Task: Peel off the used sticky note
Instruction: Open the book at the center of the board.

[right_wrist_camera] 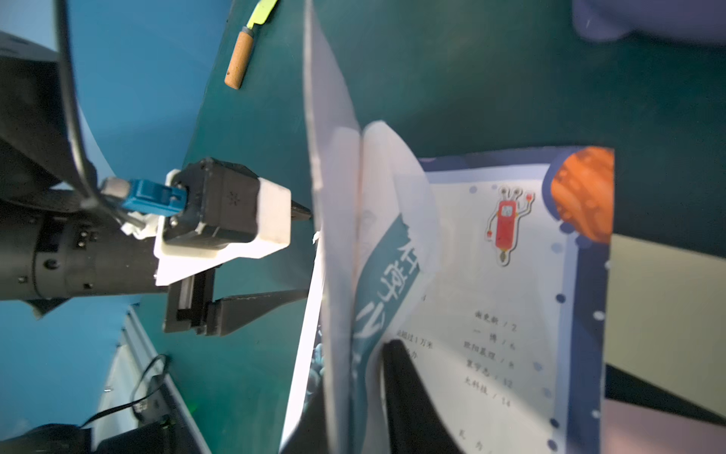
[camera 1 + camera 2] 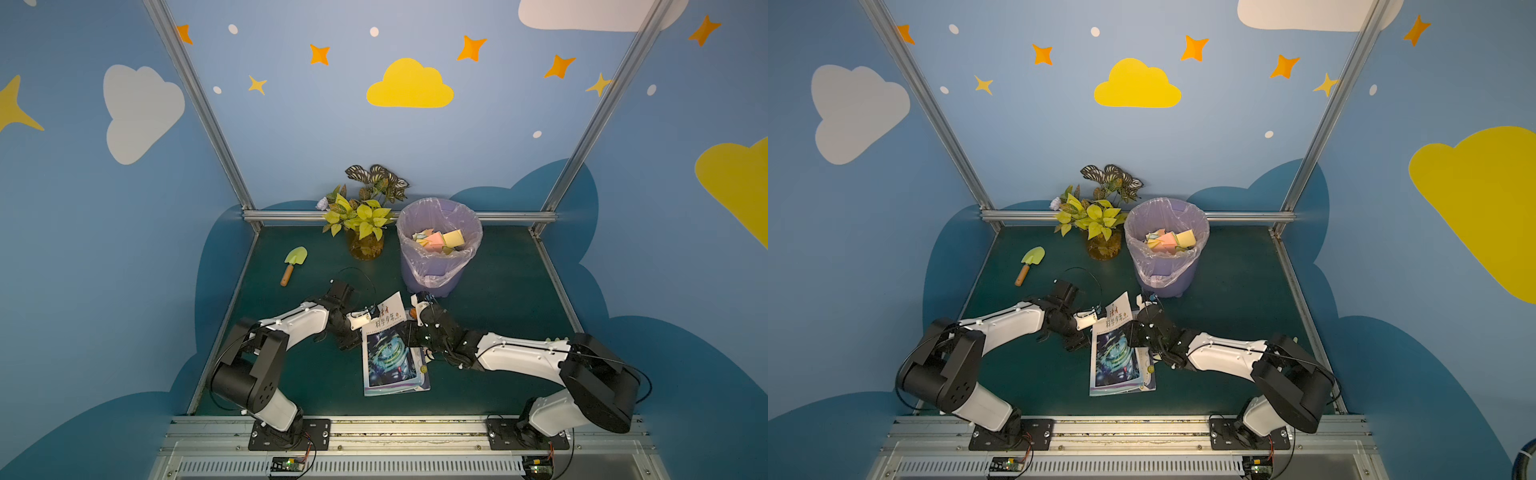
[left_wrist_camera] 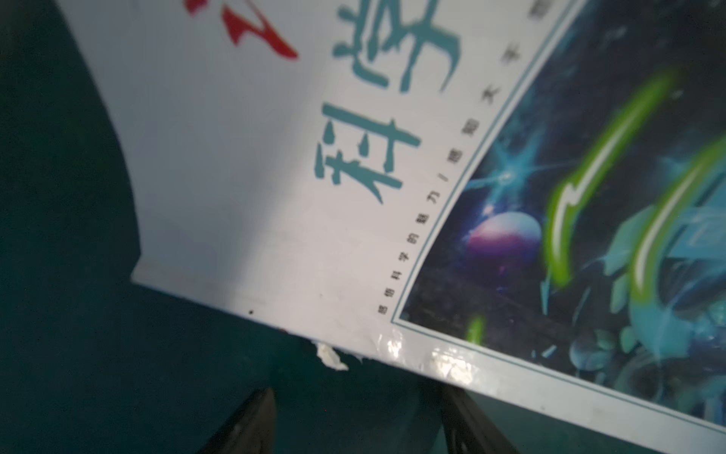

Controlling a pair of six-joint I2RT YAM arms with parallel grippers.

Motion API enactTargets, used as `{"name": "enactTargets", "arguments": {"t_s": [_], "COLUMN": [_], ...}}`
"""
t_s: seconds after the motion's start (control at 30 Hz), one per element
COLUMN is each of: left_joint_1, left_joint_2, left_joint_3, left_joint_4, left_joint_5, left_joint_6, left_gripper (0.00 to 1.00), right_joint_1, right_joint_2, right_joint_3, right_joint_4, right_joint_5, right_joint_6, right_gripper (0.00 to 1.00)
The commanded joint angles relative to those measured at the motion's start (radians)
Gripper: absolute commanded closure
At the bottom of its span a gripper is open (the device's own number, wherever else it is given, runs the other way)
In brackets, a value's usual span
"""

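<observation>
Right claw (image 1: 499,357) straddles the book page (image 1: 491,275), yellow sticky note (image 1: 668,298) just beside it.

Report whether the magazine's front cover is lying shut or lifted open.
Lifted open: the cover curls up off the magazine, baring a printed inner page.

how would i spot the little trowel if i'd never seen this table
Start at the lilac bin at the back of the green table. Left of it stands a leafy plant, and left of that lies the trowel. It is a tool: pale green blade, orange-brown handle.
</observation>
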Motion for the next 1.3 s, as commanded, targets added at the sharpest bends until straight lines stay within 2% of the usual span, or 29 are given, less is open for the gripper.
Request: {"name": "enactTargets", "arguments": {"t_s": [0.0,0.13,0.4,0.57,0.67,0.77,0.97,1.1,1.27], "left_joint_1": [0.04,0.125,0.237,0.299,0.343,0.41,0.57,0.623,0.63], "left_joint_2": [-0.054,-0.111,-0.25,-0.329,-0.335,-0.309,-0.251,-0.258,-0.297], "left_joint_3": [0.018,0.051,0.072,0.073,0.076,0.093,0.151,0.173,0.164], "left_joint_4": [-0.063,-0.128,-0.237,-0.273,-0.278,-0.302,-0.365,-0.396,-0.405], "left_joint_5": [0.109,0.238,0.397,0.49,0.508,0.531,0.588,0.585,0.546], "left_joint_6": [0.006,0.007,0.017,0.004,0.008,0.039,0.105,0.134,0.156], "left_gripper": [0.29,0.29,0.24,0.16,0.15,0.15,0.14,0.13,0.12], "right_joint_1": [0.031,0.071,0.19,0.243,0.248,0.248,0.243,0.234,0.218], "right_joint_2": [-0.026,-0.026,0.019,0.163,0.28,0.383,0.539,0.602,0.644], "right_joint_3": [0.047,0.096,0.272,0.468,0.611,0.724,0.868,0.927,0.963], "right_joint_4": [-0.057,-0.128,-0.359,-0.523,-0.631,-0.662,-0.573,-0.482,-0.396], "right_joint_5": [0.081,0.169,0.45,0.577,0.594,0.585,0.495,0.398,0.262], "right_joint_6": [0.009,0.034,0.129,0.206,0.242,0.247,0.199,0.152,0.121], "right_gripper": [0.93,1.0,1.0,1.0,1.0,0.99,0.76,0.53,0.13]}}
